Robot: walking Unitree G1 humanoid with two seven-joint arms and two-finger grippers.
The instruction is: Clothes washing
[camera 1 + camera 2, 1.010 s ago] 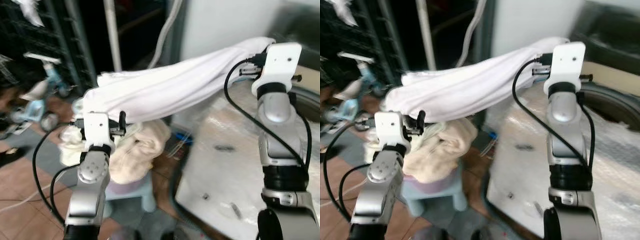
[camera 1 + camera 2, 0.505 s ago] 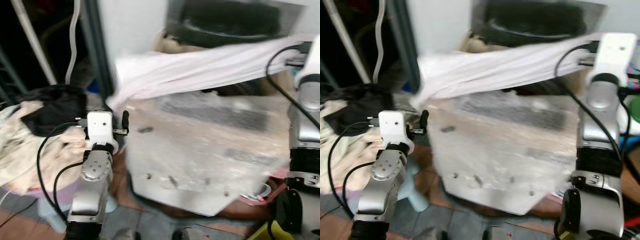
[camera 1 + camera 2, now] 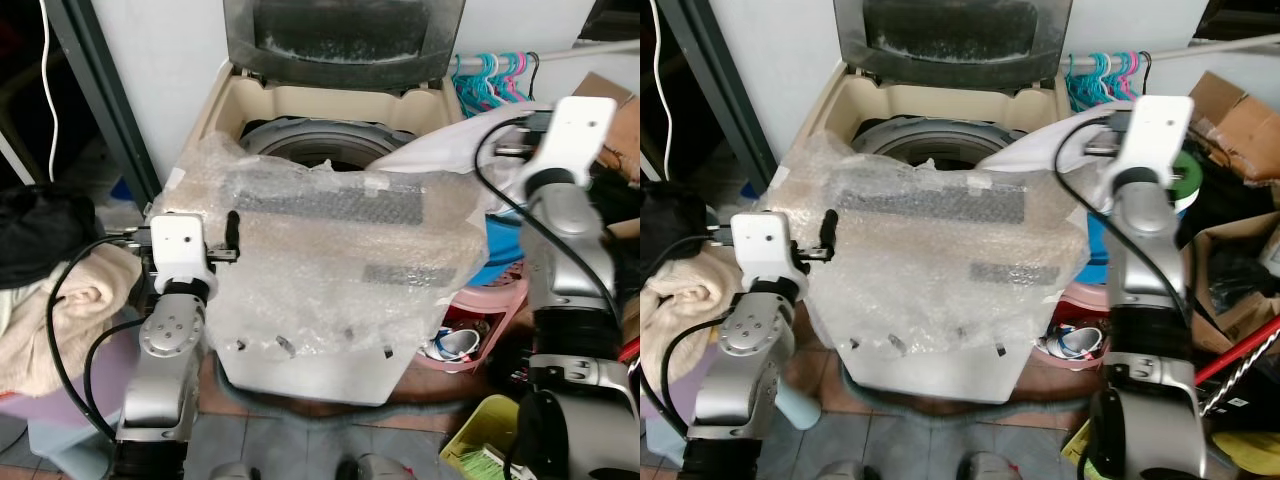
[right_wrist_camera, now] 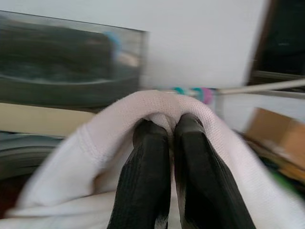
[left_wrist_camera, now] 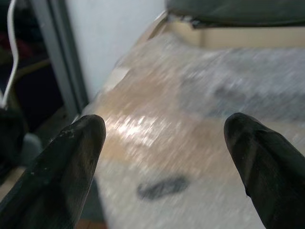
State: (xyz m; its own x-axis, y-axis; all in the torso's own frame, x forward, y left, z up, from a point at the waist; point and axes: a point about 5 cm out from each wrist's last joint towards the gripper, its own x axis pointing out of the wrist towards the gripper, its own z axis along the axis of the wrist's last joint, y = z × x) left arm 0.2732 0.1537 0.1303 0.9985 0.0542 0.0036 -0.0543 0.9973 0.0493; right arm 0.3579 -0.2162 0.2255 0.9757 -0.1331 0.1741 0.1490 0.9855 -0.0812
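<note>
White cloth (image 4: 119, 157) blurred, edge-cropped

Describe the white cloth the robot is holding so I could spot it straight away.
Start at the top-loading washing machine with its lid up and bubble wrap over its front. At its right rim, the right gripper is shut on a white garment that drapes toward the drum. It is plain white, unlike the beige towel piled far left.

White garment (image 4: 143, 143) pinched between black fingers (image 4: 143, 191). Beige washing machine (image 3: 225, 100), dark grey lid (image 3: 345, 35), clear bubble wrap (image 3: 330, 260). Pink and teal hangers (image 3: 490, 80). Beige towel (image 3: 60, 310).
</note>
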